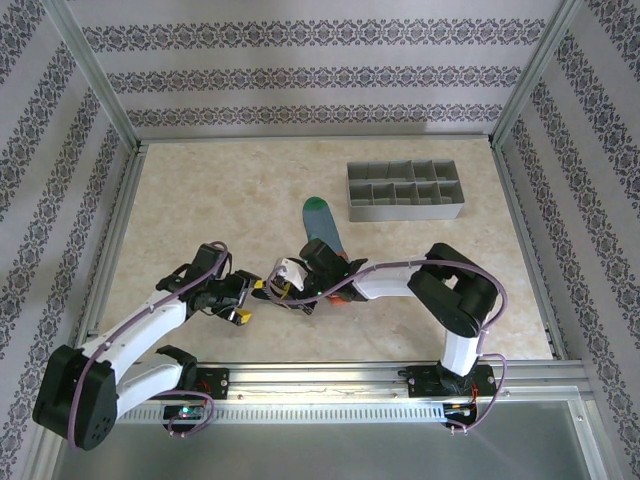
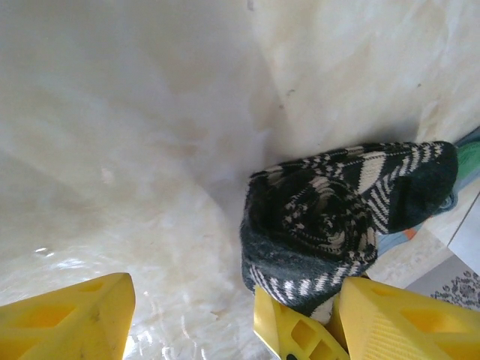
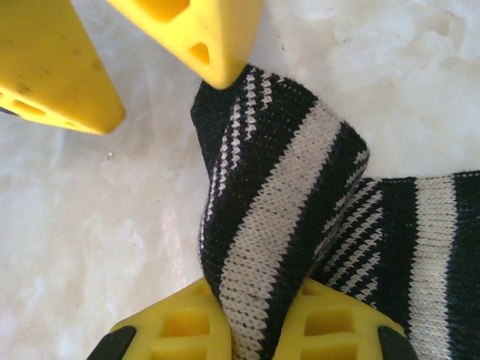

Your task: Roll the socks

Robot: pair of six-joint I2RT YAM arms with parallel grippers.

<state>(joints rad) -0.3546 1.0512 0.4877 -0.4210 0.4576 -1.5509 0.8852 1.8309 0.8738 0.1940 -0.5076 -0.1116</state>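
**Black sock (image 3: 277, 195) being pinched in the right gripper (image 3: 255, 319)**

Black and beige striped fabric is running up between the right gripper's two yellow fingers (image 3: 169, 330), which are closing on it from both sides with only the knit between them. From the left wrist camera the black sock is showing as a tight spiral roll, lying on the pale marbled table (image 2: 135, 150). It is sitting just in front of the left gripper (image 2: 202, 307), towards that gripper's right finger. The left gripper is standing wide open and is holding nothing. From the right wrist camera, one of its fingertips (image 3: 221, 71) is touching the top edge of the sock and the other is sitting clear of it, over bare table.

Beyond the roll, the grey-blue sock (image 1: 322, 228) is lying flat. Its green toe is pointing away from both grippers, and its length is running back under the right arm's wrist. Farther out from the right gripper, close beside the grey-blue sock, the grey compartmented tray (image 1: 405, 210) is sitting on the table.
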